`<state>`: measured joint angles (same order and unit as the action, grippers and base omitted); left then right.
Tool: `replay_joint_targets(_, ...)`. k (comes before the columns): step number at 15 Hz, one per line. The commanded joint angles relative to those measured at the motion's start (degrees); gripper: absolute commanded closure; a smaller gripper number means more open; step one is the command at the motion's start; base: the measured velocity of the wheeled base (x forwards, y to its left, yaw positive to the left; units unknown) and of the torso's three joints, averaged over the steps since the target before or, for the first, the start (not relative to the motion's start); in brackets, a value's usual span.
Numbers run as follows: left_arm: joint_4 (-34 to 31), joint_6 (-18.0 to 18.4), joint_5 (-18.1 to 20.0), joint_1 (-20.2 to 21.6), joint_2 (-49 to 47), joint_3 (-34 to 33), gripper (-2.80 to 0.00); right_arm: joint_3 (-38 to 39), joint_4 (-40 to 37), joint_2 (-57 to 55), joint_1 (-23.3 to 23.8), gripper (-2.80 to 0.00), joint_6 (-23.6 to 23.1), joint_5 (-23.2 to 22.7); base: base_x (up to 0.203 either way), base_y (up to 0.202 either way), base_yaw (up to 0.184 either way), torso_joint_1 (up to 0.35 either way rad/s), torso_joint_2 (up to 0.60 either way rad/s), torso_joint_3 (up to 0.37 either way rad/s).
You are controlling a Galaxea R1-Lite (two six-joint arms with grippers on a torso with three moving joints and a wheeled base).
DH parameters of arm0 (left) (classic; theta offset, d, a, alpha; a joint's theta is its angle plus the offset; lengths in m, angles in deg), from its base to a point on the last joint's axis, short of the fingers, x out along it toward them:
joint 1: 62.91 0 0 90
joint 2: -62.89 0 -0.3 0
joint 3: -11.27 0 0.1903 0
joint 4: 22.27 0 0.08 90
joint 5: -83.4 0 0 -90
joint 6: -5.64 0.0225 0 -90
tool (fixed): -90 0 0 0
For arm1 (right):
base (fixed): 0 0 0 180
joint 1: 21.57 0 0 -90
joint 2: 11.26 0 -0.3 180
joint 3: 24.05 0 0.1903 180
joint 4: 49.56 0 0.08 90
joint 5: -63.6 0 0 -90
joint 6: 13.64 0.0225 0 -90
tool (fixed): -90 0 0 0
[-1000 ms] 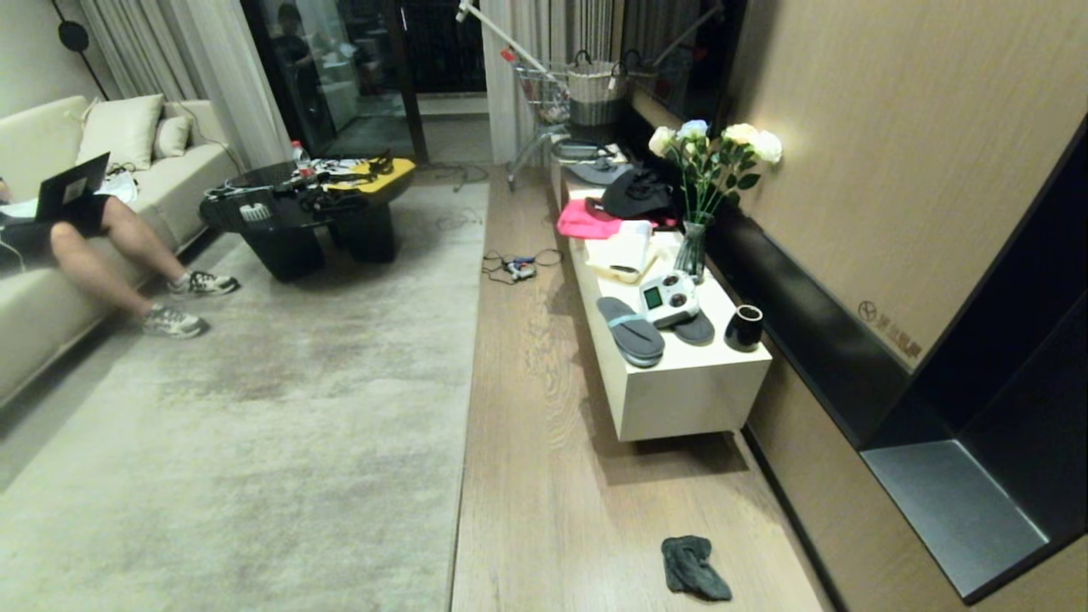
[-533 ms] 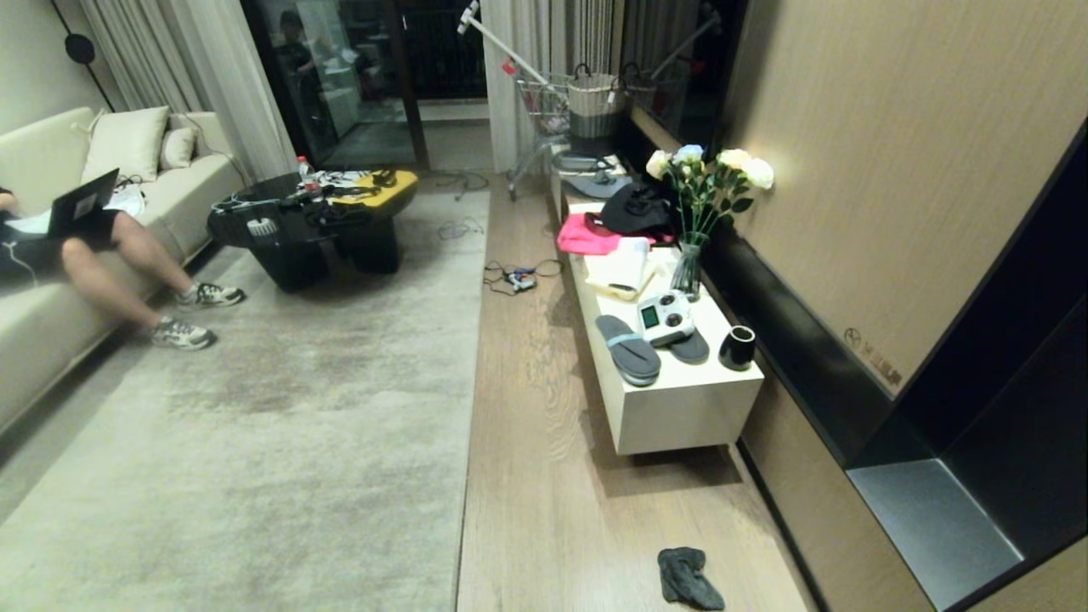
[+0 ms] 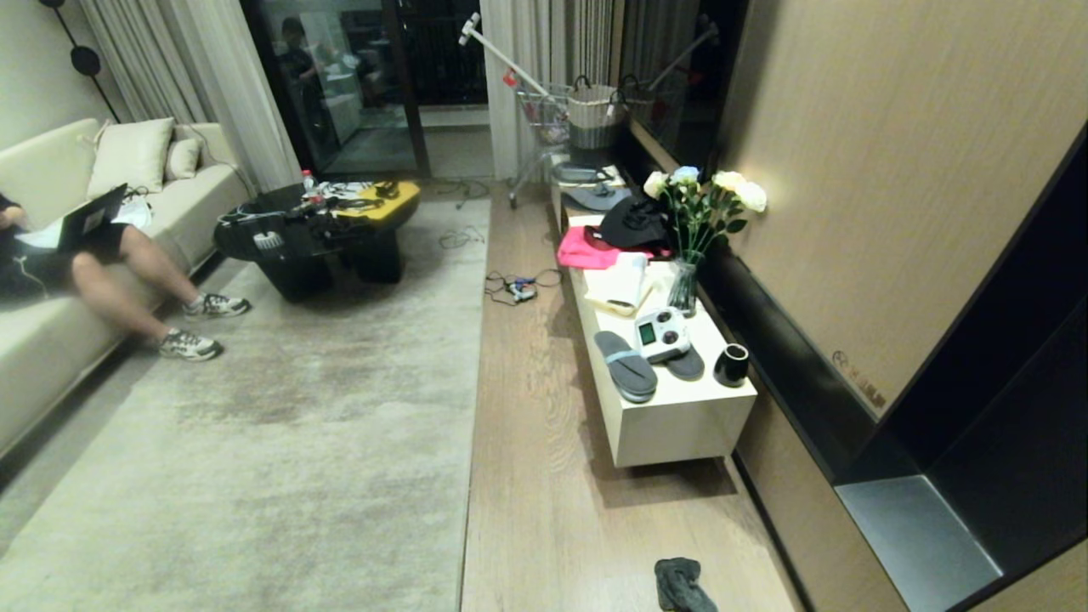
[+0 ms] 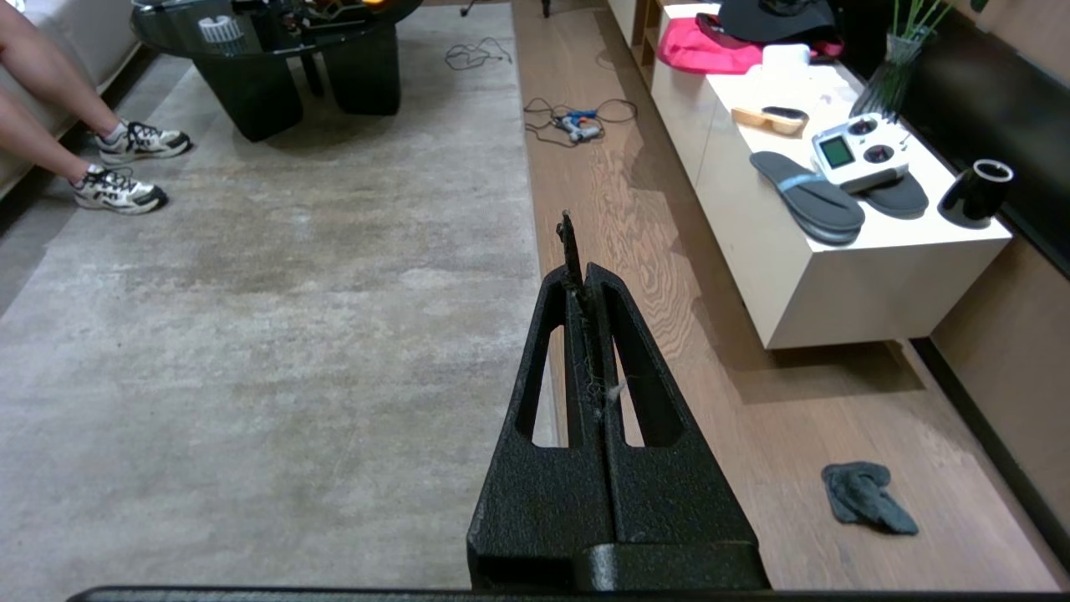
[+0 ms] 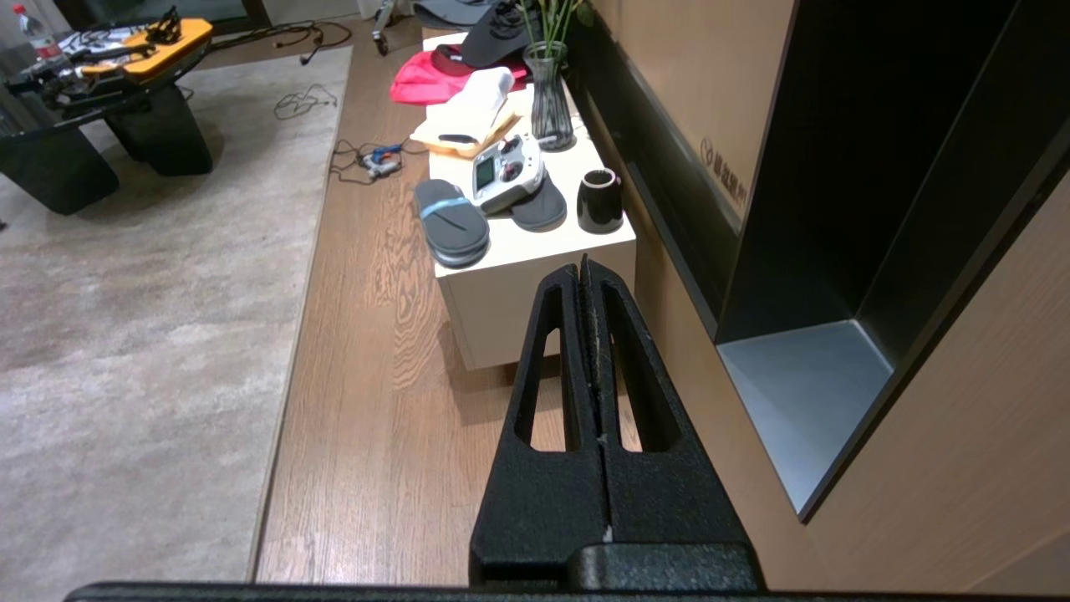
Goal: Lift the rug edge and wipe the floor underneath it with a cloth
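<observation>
The rug edge [image 3: 474, 408] runs straight from near to far down the middle of the head view and lies flat on the floor [image 3: 544, 476]. A dark grey cloth [image 3: 682, 586] is crumpled on the planks near the wall, close to the white bench; it also shows in the left wrist view as the cloth [image 4: 865, 497]. My left gripper [image 4: 577, 259] is shut and empty, held in the air above the rug edge [image 4: 535, 351]. My right gripper [image 5: 583, 276] is shut and empty, held above the floor [image 5: 376, 401] in front of the bench. Neither arm appears in the head view.
A low white bench [image 3: 680, 416] along the right wall carries grey slippers [image 3: 625, 365], a controller, a black cup, a vase and a pink garment. Cables lie on the floor [image 3: 514, 285]. A black coffee table [image 3: 314, 229] stands on the rug; a seated person's legs [image 3: 144, 297] are at left.
The whole head view has shifted downward in the picture, so the camera has risen or tilted. The cloth sits lower in the frame. Nothing in the room itself has moved.
</observation>
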<state>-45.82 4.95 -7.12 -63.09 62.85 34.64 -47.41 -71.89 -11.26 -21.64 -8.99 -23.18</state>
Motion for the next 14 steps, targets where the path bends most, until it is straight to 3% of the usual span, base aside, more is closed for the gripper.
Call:
replay_joint_targets(1, 0.06, -0.02, -0.02, 0.01, -0.04, 0.0, 0.0, 0.0, 0.02, -0.09, -0.01, 0.0, 0.0, 0.03, 0.0, 0.0, 0.0, 0.147, -0.36, -0.22)
replay_joint_targets(6, 0.03, -0.02, -0.02, 0.01, -0.04, 0.0, 0.0, 0.0, 0.02, -0.09, -0.01, 0.0, 0.09, 0.12, 0.0, 0.0, 0.0, 0.145, -0.35, -0.199)
replay_joint_targets(14, 0.01, -0.02, -0.02, 0.01, -0.04, 0.0, 0.0, 0.0, 0.02, -0.09, -0.01, 0.0, 0.97, 0.21, 0.0, 0.0, 0.0, 0.005, -0.02, -0.008)
